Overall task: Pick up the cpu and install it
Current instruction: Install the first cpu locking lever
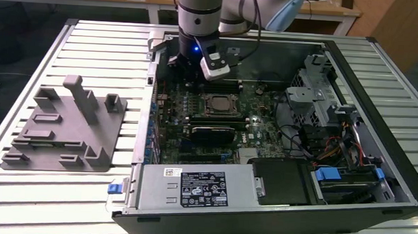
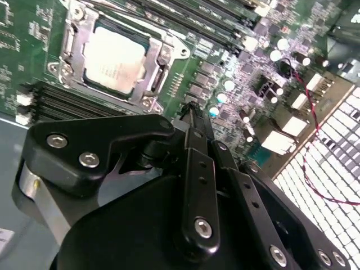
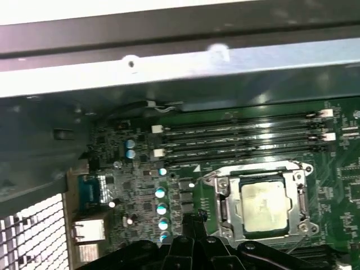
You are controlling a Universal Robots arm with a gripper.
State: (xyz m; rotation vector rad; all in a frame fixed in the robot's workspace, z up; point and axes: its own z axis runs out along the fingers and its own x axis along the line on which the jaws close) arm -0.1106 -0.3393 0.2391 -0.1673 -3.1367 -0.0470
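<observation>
Slatted table (image 1: 92, 43), open case (image 1: 261, 225), cpu (image 2: 114, 58) in socket (image 2: 159, 67)

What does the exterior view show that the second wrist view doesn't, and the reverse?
Exterior view, not the wrist: the grey fixture plate on the table, the arm and the power supply. Second wrist view, not the exterior: the rear ports and the vent grille beside them. Both: the cpu lying in its socket on the motherboard, and the gripper, apart from it.
</observation>
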